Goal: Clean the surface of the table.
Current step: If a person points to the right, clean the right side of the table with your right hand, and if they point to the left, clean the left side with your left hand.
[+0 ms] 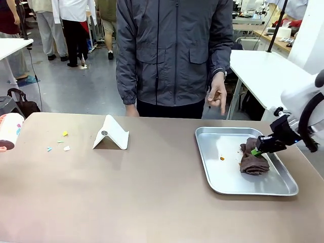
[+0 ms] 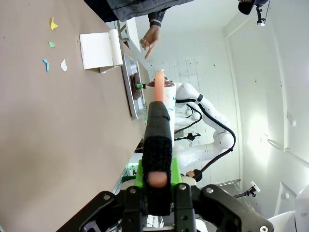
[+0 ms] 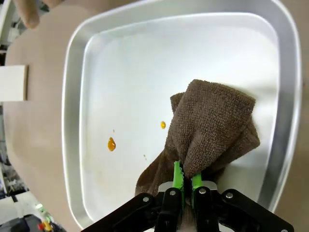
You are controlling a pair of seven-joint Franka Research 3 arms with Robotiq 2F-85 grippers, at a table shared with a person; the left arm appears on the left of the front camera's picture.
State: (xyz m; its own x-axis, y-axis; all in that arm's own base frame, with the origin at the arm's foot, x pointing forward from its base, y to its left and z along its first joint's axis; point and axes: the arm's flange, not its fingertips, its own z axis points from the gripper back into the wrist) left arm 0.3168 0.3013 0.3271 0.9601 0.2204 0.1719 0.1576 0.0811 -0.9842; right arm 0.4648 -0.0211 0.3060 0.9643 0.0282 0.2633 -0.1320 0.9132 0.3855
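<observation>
Pinching a fold of the brown cloth [image 3: 212, 121] in the right gripper [image 3: 183, 176], green pads pressed together on the fabric, down inside the metal tray [image 1: 228, 174] at the right end of the table [image 1: 152, 197]. Probably at the start of the job, with the cloth gathered but the drops not yet wiped up. Clamping the left gripper [image 2: 157, 176] tight on a black handle [image 2: 158, 130], held out by the table's left end; tool hard to identify from here, possibly a roller. Noting a few paper scraps [image 1: 65, 133] on the brown top at the left, near a folded white card [image 1: 111, 134], and orange drops [image 3: 111, 143] on the tray floor beside the cloth. Noting also the person's hand [image 1: 217, 96] pointing down past the far edge, above the tray.

To do the step well: keep the cloth down on the tray floor and wipe it across the drops. Stay inside the tray, press evenly, wipe in long overlapping strokes toward the tray's left side until the drops are gone. Steer clear of the card and the hand.
</observation>
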